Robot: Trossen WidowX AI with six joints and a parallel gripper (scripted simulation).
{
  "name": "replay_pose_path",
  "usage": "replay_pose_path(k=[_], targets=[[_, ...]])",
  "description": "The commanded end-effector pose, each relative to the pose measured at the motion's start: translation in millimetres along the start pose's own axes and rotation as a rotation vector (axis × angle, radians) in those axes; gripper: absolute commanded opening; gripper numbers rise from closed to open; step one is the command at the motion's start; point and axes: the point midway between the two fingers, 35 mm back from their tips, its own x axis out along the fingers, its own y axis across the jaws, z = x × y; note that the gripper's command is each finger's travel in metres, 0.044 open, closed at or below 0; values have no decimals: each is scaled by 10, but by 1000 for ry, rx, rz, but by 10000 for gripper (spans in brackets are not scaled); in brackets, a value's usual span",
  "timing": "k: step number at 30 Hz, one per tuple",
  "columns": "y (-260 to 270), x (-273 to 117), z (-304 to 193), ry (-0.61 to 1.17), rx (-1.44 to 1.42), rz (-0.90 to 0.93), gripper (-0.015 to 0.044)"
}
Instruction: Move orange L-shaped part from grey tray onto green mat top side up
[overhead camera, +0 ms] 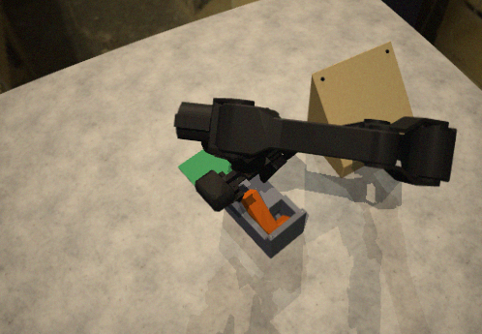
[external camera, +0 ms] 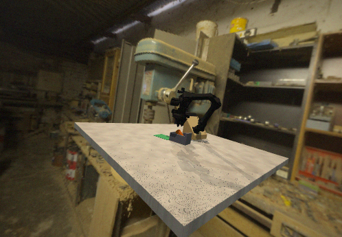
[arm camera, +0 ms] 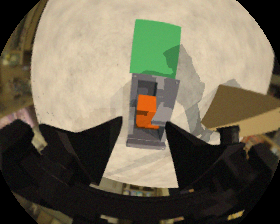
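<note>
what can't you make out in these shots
- Pincer fingertips: top view, hidden under the wrist.
- Mat: top view, near half covered by the arm.
- Part: exterior view, too small to judge its tilt.
</note>
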Motion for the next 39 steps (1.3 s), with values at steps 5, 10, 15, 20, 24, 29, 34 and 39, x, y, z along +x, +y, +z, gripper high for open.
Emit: replay_pose_path(k=[5,10,15,20,24,29,34,39], targets=[[-12,132,-12,7,10,0,280],[-7,212,-10,6,10,0,280],[-5,294,-10,6,10,1,280],[-5,375,-11,7,10,1,280],[-6,439,-14,7,10,1,280],[-10,520,-19,8,10,1,280],[-14,575,-23,9,10,1,280],[4,541,-13,3,0,1,175]])
